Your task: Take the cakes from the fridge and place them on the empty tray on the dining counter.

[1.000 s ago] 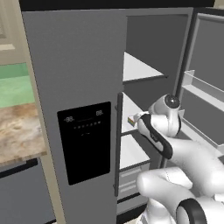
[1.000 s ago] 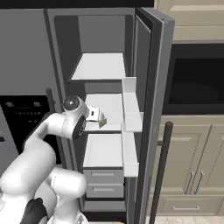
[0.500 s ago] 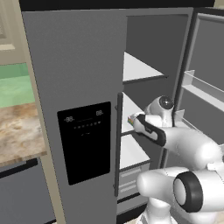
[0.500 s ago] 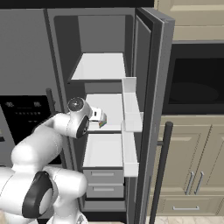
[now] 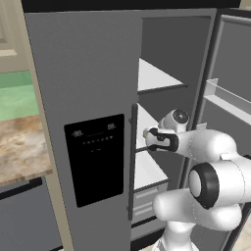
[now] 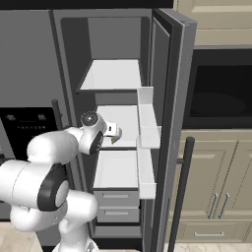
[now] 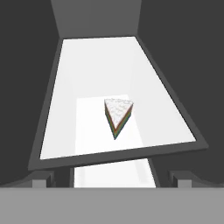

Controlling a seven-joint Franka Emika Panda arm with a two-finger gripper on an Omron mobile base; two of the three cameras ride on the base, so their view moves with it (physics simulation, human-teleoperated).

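Dark finger tips of the tool (image 7: pixel 112 181) stand fully apart at the shelf's front edge, holding nothing. Just beyond them, on the white middle shelf (image 7: pixel 87 74) of the open fridge (image 5: pixel 88 98), sits the layered cake slice (image 7: pixel 117 116), white-topped, point toward the camera. Judged light, soft and easily crushed; best gripped gently across its flat sides, near the broad back end.

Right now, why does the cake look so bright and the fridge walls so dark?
In the hand view the white shelf glares under the cake, while the fridge walls sit in flat shadow. In the right base view the cake looks small and fuzzy beside the gripper.
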